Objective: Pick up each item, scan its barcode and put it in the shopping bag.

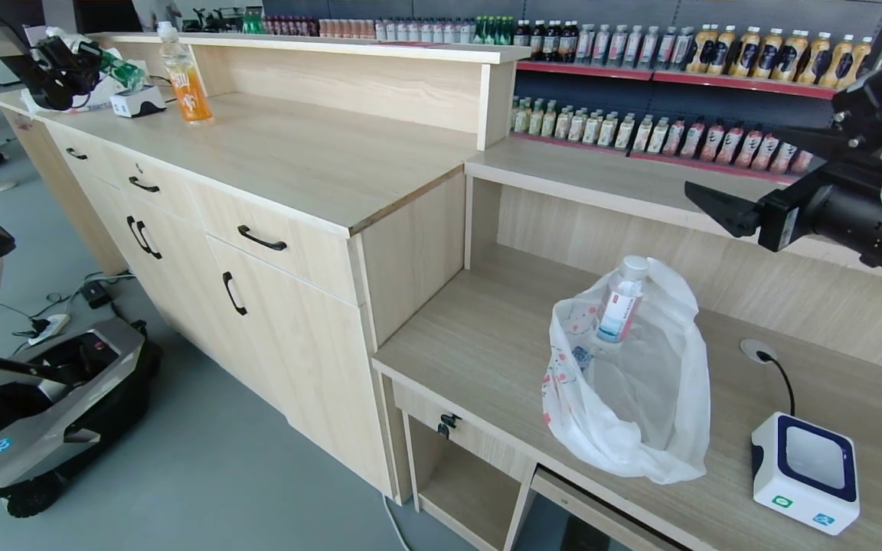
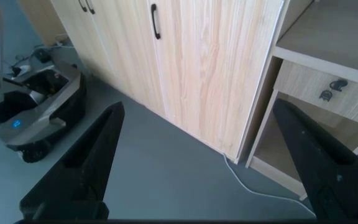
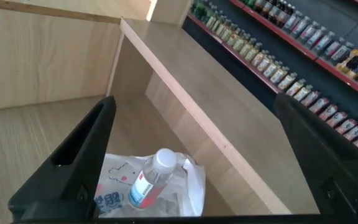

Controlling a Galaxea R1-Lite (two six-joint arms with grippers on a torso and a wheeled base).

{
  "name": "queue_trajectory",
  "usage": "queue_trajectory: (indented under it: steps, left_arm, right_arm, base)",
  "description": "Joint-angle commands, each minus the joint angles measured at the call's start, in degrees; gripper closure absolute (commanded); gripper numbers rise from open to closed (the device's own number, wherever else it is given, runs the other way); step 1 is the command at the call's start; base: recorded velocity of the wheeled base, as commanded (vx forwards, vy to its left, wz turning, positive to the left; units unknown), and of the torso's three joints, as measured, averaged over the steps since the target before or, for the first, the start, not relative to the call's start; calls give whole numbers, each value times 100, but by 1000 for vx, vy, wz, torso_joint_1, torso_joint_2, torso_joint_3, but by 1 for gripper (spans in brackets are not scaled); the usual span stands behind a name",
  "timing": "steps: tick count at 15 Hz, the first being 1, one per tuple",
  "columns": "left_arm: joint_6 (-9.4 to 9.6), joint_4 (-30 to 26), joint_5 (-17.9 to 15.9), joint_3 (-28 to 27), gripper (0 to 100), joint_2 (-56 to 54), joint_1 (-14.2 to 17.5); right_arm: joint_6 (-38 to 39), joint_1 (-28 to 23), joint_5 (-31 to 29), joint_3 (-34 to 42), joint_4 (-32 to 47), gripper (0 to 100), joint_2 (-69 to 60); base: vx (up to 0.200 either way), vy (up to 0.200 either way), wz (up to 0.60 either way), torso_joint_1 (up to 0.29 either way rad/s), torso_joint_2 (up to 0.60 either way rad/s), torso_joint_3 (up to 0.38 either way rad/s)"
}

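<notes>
A clear bottle [image 1: 621,302] with a white cap stands upright inside the white plastic shopping bag [image 1: 632,398] on the low desk. From the right wrist view the bottle [image 3: 151,182] and bag [image 3: 188,186] lie below my right gripper [image 3: 193,102]. That right gripper [image 1: 736,162] hangs open and empty above and to the right of the bag. A white barcode scanner [image 1: 805,471] sits at the desk's front right. An orange drink bottle [image 1: 184,76] stands on the tall counter. My left gripper [image 2: 197,106] is open and empty, over the floor beside the cabinet.
A small white box [image 1: 137,99] lies left of the orange bottle. Another machine's black arm [image 1: 62,69] holds a green bottle [image 1: 121,69] at the counter's far left. Shelves of drinks [image 1: 678,92] line the back. A cable [image 1: 782,375] runs to the scanner.
</notes>
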State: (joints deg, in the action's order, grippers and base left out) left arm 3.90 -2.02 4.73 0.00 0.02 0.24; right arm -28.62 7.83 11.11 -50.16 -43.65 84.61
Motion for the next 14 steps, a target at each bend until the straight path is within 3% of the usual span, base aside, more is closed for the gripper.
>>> queue_trajectory:
  steps: [1, 5, 9, 12, 14]
  left_arm:
    - [5, 0, 2, 0, 0, -2, 2]
    - [-3, 0, 2, 0, 0, -2, 2]
    - [-3, 0, 2, 0, 0, -2, 2]
    - [5, 0, 2, 0, 0, 6, 2]
    - [-3, 0, 2, 0, 0, -2, 2]
  right_arm:
    - [-3, -238, -30, 279, -20, 0, -86]
    - [15, -712, -47, 578, -38, 0, -217]
    - [15, -1090, -109, 683, -108, 0, -332]
    - [498, -1064, -1040, 657, -29, 0, -332]
    - [806, -1055, -1682, 666, 463, 0, -340]
  base:
    - [0, 0, 0, 227, -588, -325]
    - [0, 0, 0, 34, -85, -43]
    - [0, 0, -600, 1, -2, -1]
    - [0, 0, -600, 9, 4, 1]
    - [0, 0, -600, 2, 2, 5]
